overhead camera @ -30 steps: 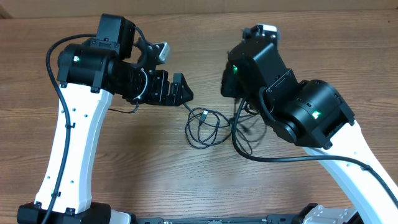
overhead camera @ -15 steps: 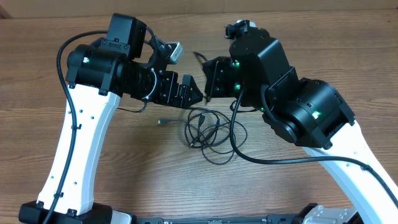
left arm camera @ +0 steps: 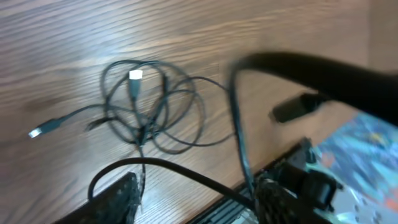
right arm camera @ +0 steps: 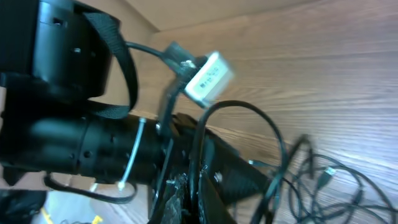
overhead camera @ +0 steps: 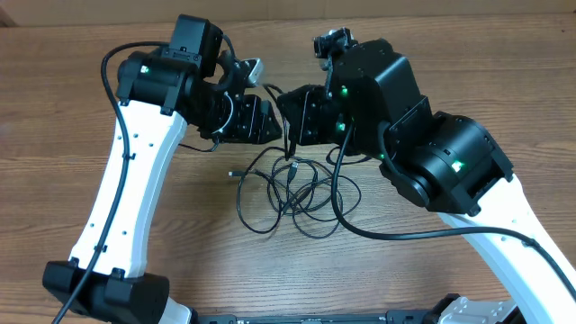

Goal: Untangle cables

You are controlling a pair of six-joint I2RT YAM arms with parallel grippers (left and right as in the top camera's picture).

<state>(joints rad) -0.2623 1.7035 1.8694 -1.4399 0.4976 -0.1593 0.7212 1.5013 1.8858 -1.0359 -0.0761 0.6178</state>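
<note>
Cables (overhead camera: pixel 290 191) lie mid-bench (overhead camera: pixel 504 81) in a loose heap of overlapping loops, its long axis running left to right in the overhead view. One tail reaches out leftward and ends in a small plug (overhead camera: pixel 232 173). A single strand climbs from the heap toward the two claws, which hang well above it, tips nearly meeting. The left claw (overhead camera: pixel 267 122) stands wide (its wrist view shows the fingers far apart). The right claw (overhead camera: pixel 301 117) is blurred and crowded by the other arm; it is shut.
</note>
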